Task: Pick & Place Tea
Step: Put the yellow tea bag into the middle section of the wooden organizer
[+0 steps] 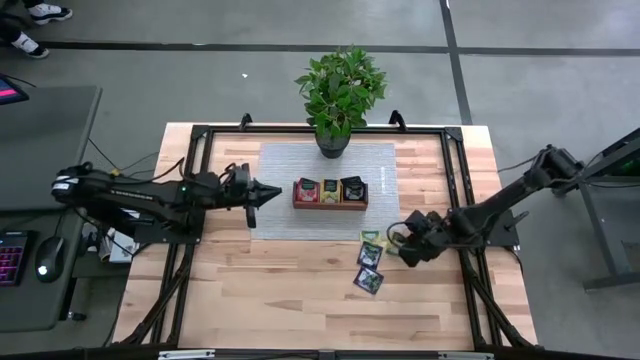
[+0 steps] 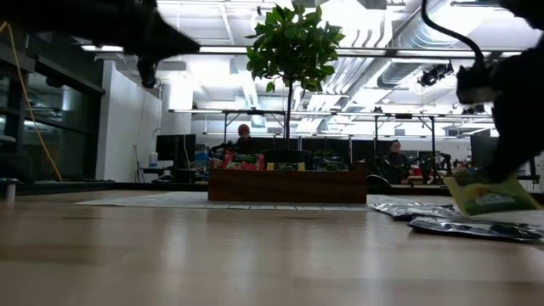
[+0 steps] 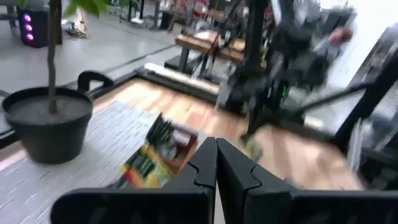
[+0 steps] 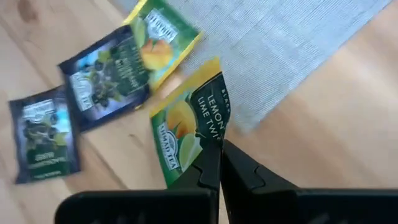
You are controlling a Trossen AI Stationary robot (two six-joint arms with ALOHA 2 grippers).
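Note:
A brown wooden tray (image 1: 330, 204) holding tea sachets stands on a grey mat (image 1: 300, 225) at the table's middle. My right gripper (image 4: 219, 154) is right of and nearer than the tray (image 1: 396, 240), shut on a yellow-green lemon tea sachet (image 4: 183, 134). Three more sachets lie flat on the wood beside it: one yellow-green (image 4: 165, 34) and two dark (image 4: 109, 78) (image 4: 46, 134). My left gripper (image 1: 270, 190) hovers shut and level just left of the tray, with nothing in it (image 3: 216, 163). My right gripper pinches the lemon sachet by one edge near a corner (image 4: 211, 138) between its two fingers. The fingers slant down from the table's right side. The sachet sticks out past the fingertips, tilted (image 2: 493, 195), raised above the sachets lying on the wood.
A potted plant (image 1: 335, 100) stands at the mat's far edge behind the tray. A black metal frame (image 1: 455, 150) runs around the table. Bare wood lies toward the near edge. People sit in the room beyond the table (image 2: 244, 136).

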